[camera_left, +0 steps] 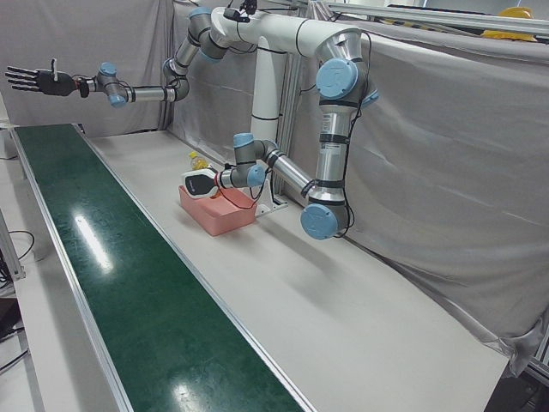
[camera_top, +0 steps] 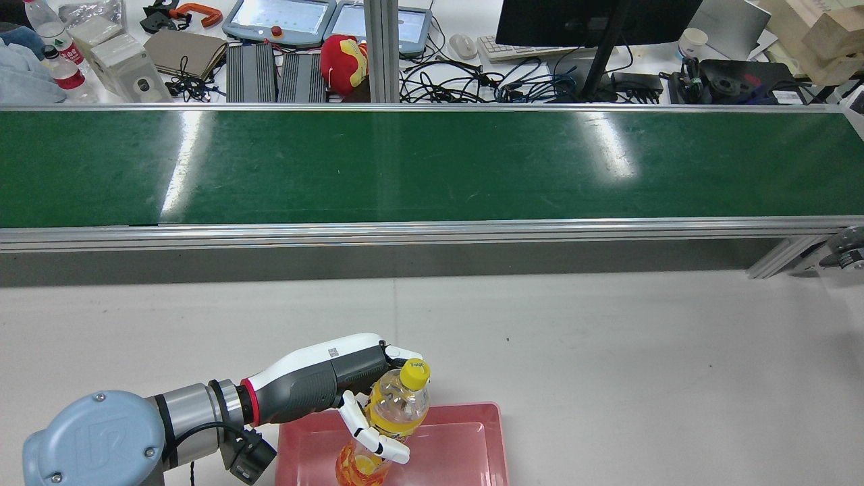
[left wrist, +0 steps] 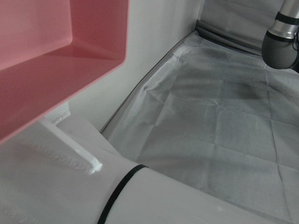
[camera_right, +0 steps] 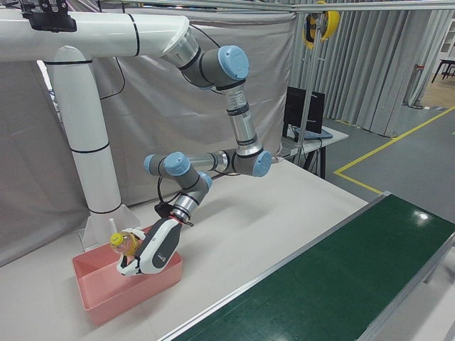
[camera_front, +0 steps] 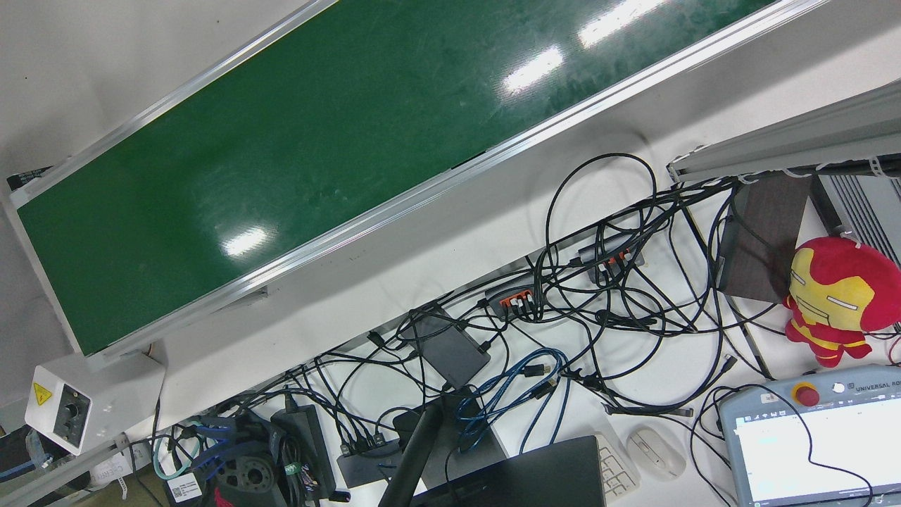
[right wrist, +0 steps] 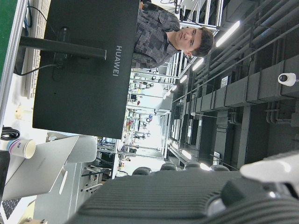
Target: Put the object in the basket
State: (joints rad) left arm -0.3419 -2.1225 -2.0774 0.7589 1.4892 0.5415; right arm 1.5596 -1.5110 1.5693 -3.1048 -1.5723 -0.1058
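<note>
My left hand (camera_top: 337, 381) is shut on a clear plastic bottle (camera_top: 395, 412) with a yellow cap and an orange label. It holds the bottle tilted, its lower end inside the pink basket (camera_top: 472, 413) at the table's near edge. I cannot tell whether the bottle touches the basket floor. The right-front view shows the same hand (camera_right: 155, 254), bottle (camera_right: 128, 241) and basket (camera_right: 106, 298). The left hand view shows the basket's wall (left wrist: 56, 60). My right hand (camera_left: 34, 80) is raised high, far from the basket, with fingers spread and empty.
A long green conveyor belt (camera_top: 432, 165) runs across the far side of the white table (camera_top: 607, 351). Behind it is a desk with cables, a monitor (camera_top: 594, 20), teach pendants and a red plush toy (camera_front: 838, 296). The white arm pedestal (camera_left: 266, 103) stands behind the basket.
</note>
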